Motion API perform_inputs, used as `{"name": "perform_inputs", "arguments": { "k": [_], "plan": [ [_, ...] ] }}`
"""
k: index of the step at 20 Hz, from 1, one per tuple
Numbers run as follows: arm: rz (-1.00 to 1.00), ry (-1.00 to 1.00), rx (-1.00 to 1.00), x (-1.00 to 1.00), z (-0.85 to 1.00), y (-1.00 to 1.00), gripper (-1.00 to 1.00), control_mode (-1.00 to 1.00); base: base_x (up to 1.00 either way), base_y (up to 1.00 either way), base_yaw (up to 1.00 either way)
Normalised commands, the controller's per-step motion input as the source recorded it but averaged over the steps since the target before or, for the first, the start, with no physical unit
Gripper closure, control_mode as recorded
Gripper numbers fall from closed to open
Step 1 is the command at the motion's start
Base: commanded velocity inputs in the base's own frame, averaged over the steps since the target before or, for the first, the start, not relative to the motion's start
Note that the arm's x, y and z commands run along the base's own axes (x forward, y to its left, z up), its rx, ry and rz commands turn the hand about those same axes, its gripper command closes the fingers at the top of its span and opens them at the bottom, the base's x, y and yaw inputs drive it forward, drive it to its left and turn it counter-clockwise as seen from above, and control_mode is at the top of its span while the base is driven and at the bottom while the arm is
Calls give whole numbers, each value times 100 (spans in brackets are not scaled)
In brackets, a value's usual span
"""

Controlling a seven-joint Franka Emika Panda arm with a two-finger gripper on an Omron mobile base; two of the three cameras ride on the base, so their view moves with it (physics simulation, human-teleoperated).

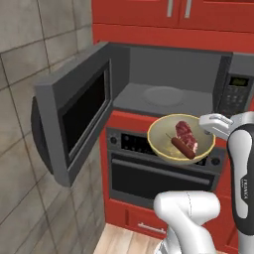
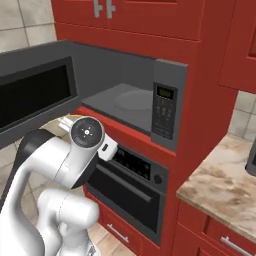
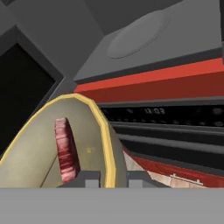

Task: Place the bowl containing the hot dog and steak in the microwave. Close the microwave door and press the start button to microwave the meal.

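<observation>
My gripper [image 1: 206, 124] is shut on the right rim of the pale yellow bowl [image 1: 181, 138], which hangs tilted in the air in front of the oven, just below the microwave's open cavity. In the bowl lie the red marbled steak [image 1: 186, 132] and the brown-red hot dog [image 1: 183, 148]. The dark grey microwave [image 1: 168, 94] stands open, its door [image 1: 74, 116] swung out to the left. In the hand view the bowl's rim [image 3: 103, 131] sits between my gripper's [image 3: 109, 178] fingertips, with the steak [image 3: 65, 148] inside. My arm hides most of the bowl in the right base view.
A round turntable [image 1: 163, 95] lies on the microwave floor. The keypad panel [image 2: 164, 111] with a green display is on its right side. Below is a black oven [image 1: 154, 173] in red cabinets. A marble counter [image 2: 225, 185] lies to the right.
</observation>
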Motion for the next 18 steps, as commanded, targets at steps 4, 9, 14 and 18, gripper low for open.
{"name": "perform_inputs", "arguments": {
  "k": [4, 9, 14, 18],
  "plan": [
    [0, 0, 0, 0, 0, 0, 100, 100, 31, 54, -26],
    [0, 0, 0, 0, 0, 0, 100, 100, 31, 47, -26],
    [0, 0, 0, 0, 0, 0, 100, 100, 17, 18, -29],
    [0, 0, 0, 0, 0, 0, 100, 100, 2, 3, -30]
  ]
}}
